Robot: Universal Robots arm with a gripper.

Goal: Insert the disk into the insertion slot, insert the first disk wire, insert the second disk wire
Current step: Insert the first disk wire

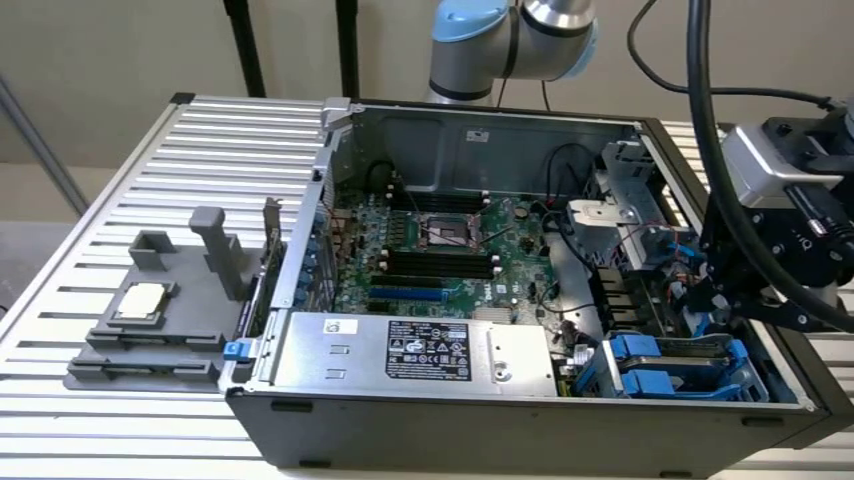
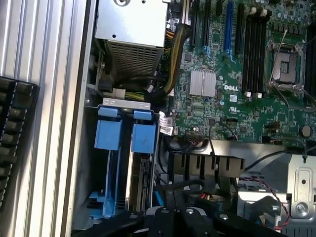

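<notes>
The dark grey computer case [image 1: 534,425] lies open on the slatted table. Its drive bay, the insertion slot [image 1: 674,368], sits in the near corner at the exterior view's right, with blue plastic tabs [image 2: 121,132]. Two blue carrier frames stand side by side in it. Below one of them [image 2: 144,138] a grey metal edge [image 2: 142,183] shows, which looks like the disk seated on edge; its label is hidden. My gripper [image 1: 725,300] hangs low just behind the bay, above the case's right side. Its black body [image 2: 173,221] sits close over loose black cables [image 2: 190,185].
A silver power-supply box [image 1: 414,350] with a black label lies beside the bay. The green motherboard [image 1: 441,250] fills the case's middle. A grey fixture [image 1: 154,320] holding a chip rests on the table at the exterior view's left. Thick black hoses [image 1: 707,120] hang along the arm.
</notes>
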